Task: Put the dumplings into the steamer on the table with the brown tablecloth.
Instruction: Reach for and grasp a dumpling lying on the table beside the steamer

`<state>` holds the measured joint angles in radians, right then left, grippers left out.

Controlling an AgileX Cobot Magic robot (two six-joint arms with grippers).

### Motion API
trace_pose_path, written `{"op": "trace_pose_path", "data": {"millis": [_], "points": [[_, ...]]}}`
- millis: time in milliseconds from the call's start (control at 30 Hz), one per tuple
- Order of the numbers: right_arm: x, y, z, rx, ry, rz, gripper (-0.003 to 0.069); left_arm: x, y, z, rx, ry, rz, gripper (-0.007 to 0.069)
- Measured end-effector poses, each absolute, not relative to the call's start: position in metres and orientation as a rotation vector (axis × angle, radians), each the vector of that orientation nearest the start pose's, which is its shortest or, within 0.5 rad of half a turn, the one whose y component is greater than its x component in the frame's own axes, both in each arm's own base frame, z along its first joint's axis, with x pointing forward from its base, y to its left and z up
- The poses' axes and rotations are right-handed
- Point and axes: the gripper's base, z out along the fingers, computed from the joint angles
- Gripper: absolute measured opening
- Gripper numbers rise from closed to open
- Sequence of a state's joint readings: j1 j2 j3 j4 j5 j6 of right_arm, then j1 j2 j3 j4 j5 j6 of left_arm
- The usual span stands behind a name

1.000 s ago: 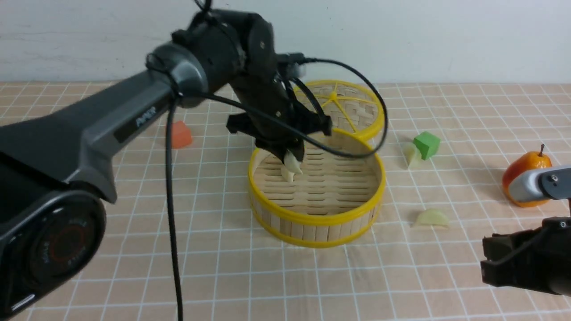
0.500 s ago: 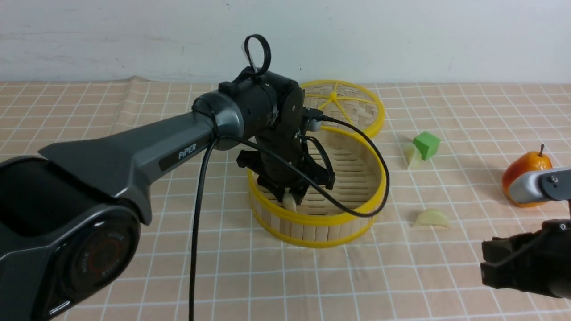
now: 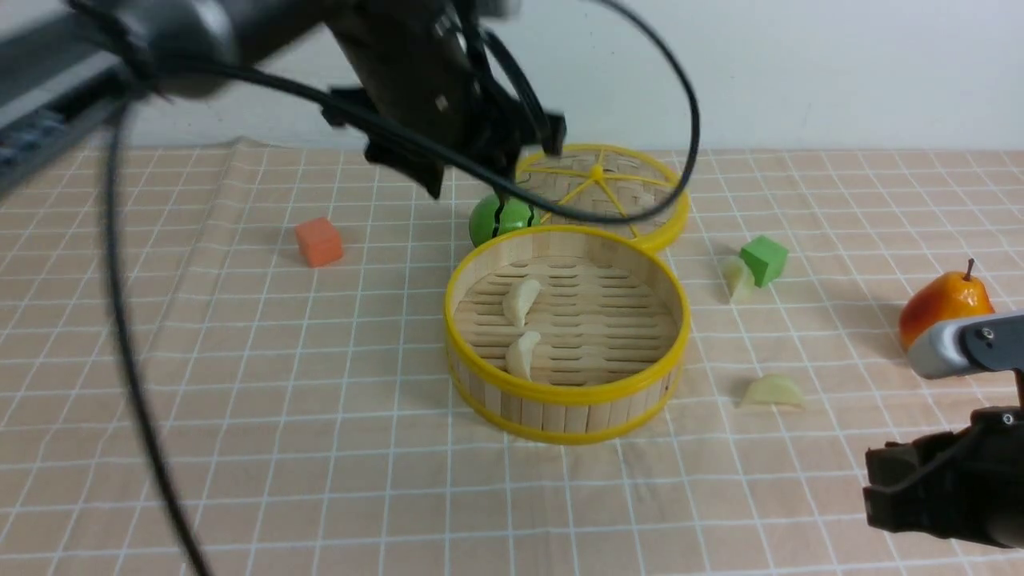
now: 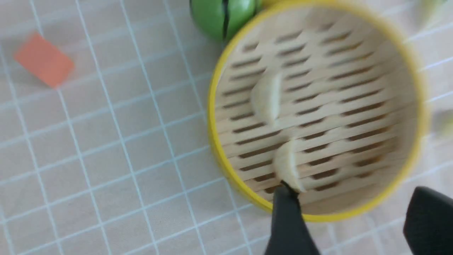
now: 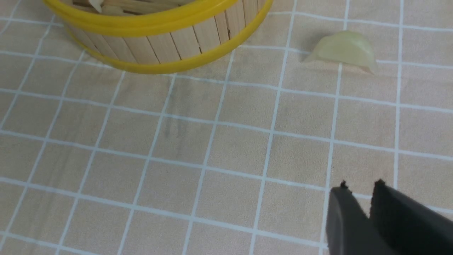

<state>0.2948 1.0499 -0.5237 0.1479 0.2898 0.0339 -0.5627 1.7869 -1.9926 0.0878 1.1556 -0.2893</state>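
Lying on the slats inside the steamer (image 3: 566,398), two dumplings (image 3: 522,300) are seen one behind the other. A third dumpling (image 3: 773,392) is left alone on the brown tablecloth (image 3: 320,416) to the right, and a fourth dumpling (image 3: 737,278) is beside a green cube (image 3: 765,260). The left gripper (image 4: 352,191) is raised above the steamer, jaws spread wide and empty, and the right gripper (image 5: 361,186) is held low near the third dumpling, almost closed on nothing.
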Motion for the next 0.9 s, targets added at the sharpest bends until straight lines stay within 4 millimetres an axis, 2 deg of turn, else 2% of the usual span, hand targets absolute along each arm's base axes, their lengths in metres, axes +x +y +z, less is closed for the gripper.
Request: {"op": "trace_pose_path", "data": {"millis": [33, 67, 100, 133, 167, 233, 267, 333, 367, 433, 500, 533, 567, 600, 633, 767, 833, 867, 900], "points": [[0.188, 0.061, 0.24, -0.159, 2.308, 0.29, 0.0119, 0.332, -0.201, 0.42, 0.338, 2.412, -0.275, 0.0402], [0.188, 0.061, 0.24, -0.159, 2.303, 0.29, 0.012, 0.31, -0.188, 0.446, 0.336, 2.354, -0.306, 0.0373], [0.188, 0.061, 0.241, -0.158, 2.299, 0.29, 0.0121, 0.301, -0.182, 0.456, 0.333, 2.33, -0.315, 0.036], [0.189, 0.061, 0.242, -0.152, 2.283, 0.294, 0.0123, 0.273, -0.164, 0.48, 0.328, 2.269, -0.336, 0.0326], [0.19, 0.061, 0.242, -0.147, 2.276, 0.298, 0.0123, 0.264, -0.158, 0.483, 0.332, 2.261, -0.331, 0.0309], [0.191, 0.062, 0.244, -0.118, 2.251, 0.318, 0.0126, 0.235, -0.136, 0.492, 0.338, 2.224, -0.286, 0.0265], [0.191, 0.062, 0.244, -0.118, 2.249, 0.319, 0.0126, 0.232, -0.134, 0.491, 0.341, 2.225, -0.285, 0.0265], [0.192, 0.063, 0.246, -0.064, 2.228, 0.358, 0.0127, 0.204, -0.108, 0.478, 0.351, 2.222, -0.173, 0.0223], [0.192, 0.063, 0.247, -0.05, 2.227, 0.368, 0.0127, 0.199, -0.103, 0.469, 0.357, 2.232, -0.129, 0.0213], [0.192, 0.064, 0.247, -0.006, 2.23, 0.402, 0.0129, 0.176, -0.082, 0.45, 0.337, 2.196, -0.062, 0.0201], [0.192, 0.064, 0.247, 0.003, 2.235, 0.412, 0.0129, 0.161, -0.07, 0.426, 0.309, 2.178, -0.05, 0.0199], [0.191, 0.064, 0.245, -0.019, 2.254, 0.406, 0.0131, 0.144, -0.058, 0.409, 0.279, 2.136, -0.065, 0.0199], [0.19, 0.065, 0.244, -0.029, 2.264, 0.403, 0.0131, 0.139, -0.055, 0.395, 0.27, 2.127, -0.072, 0.0199], [0.189, 0.065, 0.244, -0.046, 2.273, 0.397, 0.0131, 0.135, -0.052, 0.394, 0.264, 2.112, -0.081, 0.0199], [0.188, 0.065, 0.242, -0.092, 2.308, 0.385, 0.0132, 0.124, -0.046, 0.369, 0.243, 2.076, -0.115, 0.0199], [0.197, 0.07, 0.248, -0.158, 2.373, 0.378, 0.0139, 0.102, -0.038, 0.322, 0.207, 1.979, -0.245, 0.0199], [0.213, 0.076, 0.259, -0.19, 2.379, 0.367, 0.0153, 0.097, -0.037, 0.299, 0.214, 1.978, -0.273, 0.0199], [0.215, 0.076, 0.26, -0.193, 2.379, 0.365, 0.0155, 0.097, -0.037, 0.297, 0.216, 1.981, -0.273, 0.0199], [0.232, 0.081, 0.267, -0.22, 2.378, 0.348, 0.0176, 0.096, -0.037, 0.282, 0.226, 2.007, -0.269, 0.0199]]}}
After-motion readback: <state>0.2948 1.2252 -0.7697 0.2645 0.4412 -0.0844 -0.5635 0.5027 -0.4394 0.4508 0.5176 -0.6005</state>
